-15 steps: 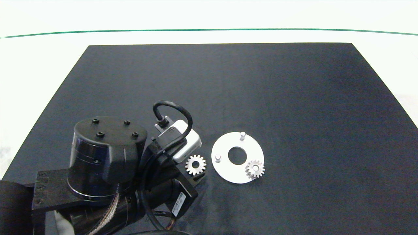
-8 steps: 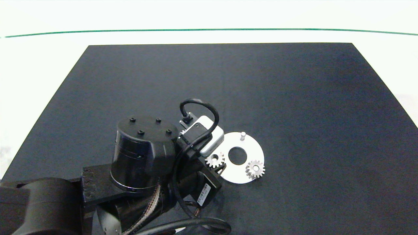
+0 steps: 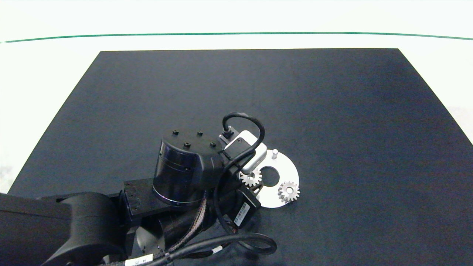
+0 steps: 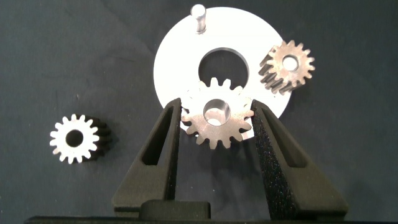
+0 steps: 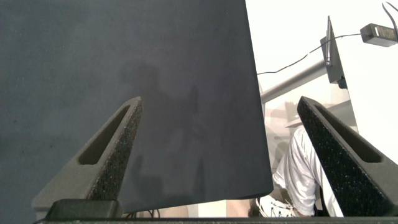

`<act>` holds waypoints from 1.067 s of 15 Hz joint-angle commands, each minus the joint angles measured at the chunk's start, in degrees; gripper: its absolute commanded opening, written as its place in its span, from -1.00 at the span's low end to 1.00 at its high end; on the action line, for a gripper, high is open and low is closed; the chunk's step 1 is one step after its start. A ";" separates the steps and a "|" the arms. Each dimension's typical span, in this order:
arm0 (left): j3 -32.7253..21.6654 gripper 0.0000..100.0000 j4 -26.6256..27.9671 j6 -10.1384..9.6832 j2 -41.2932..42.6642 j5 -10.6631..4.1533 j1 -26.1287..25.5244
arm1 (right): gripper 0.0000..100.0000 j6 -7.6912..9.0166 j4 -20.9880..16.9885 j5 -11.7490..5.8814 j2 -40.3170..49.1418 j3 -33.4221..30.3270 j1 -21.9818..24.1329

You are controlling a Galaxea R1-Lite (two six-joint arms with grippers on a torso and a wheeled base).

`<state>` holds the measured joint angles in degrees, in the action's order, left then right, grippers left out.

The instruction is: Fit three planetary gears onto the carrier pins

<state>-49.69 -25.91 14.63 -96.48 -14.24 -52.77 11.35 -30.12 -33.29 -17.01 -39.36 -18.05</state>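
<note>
Gears are the small silver toothed wheels here, and three of them show. One gear (image 4: 217, 118) is gripped tight between the two dark foam fingers of the left gripper (image 4: 216, 124). It is held flat over the near-left edge of the white disc (image 3: 290, 169), next to the disc's big round hole (image 3: 271, 176). In the left wrist view its centre hole seems to have something pale inside, but I cannot tell if that is a pin.

A second gear (image 3: 288, 191) already sits on a pin at the near-right edge of the white disc. A bare pin (image 3: 275, 153) stands straight up at the far edge of the disc, with no gear on it. The third gear (image 4: 76, 138) lies flat on the mat, away from the disc. It shows only in the left wrist view, because the arm hides it from above.

The left arm comes in low from the left of the disc, with a black cable (image 3: 247, 122) looping over its white wrist camera (image 3: 251, 155).

The right gripper (image 5: 227, 158) is far from the disc, out past the mat's edge. Its two fingers are spread wide with nothing between them.

The disc rests on a big dark mat (image 3: 332, 103). The mat lies on a pale white table (image 3: 44, 66), and a thin green line (image 3: 236, 34) runs across the table beyond the mat. Past the mat's edge, the right wrist view shows a person's pale clothing (image 5: 305, 168) and shoe (image 5: 273, 208).
</note>
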 commanded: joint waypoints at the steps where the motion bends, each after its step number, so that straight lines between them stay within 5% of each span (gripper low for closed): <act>1: -0.32 -0.92 -0.29 0.66 -1.08 -0.09 0.57 | 1.00 0.08 -0.20 -0.19 0.13 -0.01 -0.05; 16: 0.73 -0.92 -3.10 1.10 -1.96 0.18 2.59 | 1.00 0.08 -0.20 -0.28 0.48 -0.19 -0.05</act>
<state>-49.14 -28.86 15.68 -98.48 -13.95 -50.24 11.33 -30.17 -33.38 -16.45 -39.52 -18.08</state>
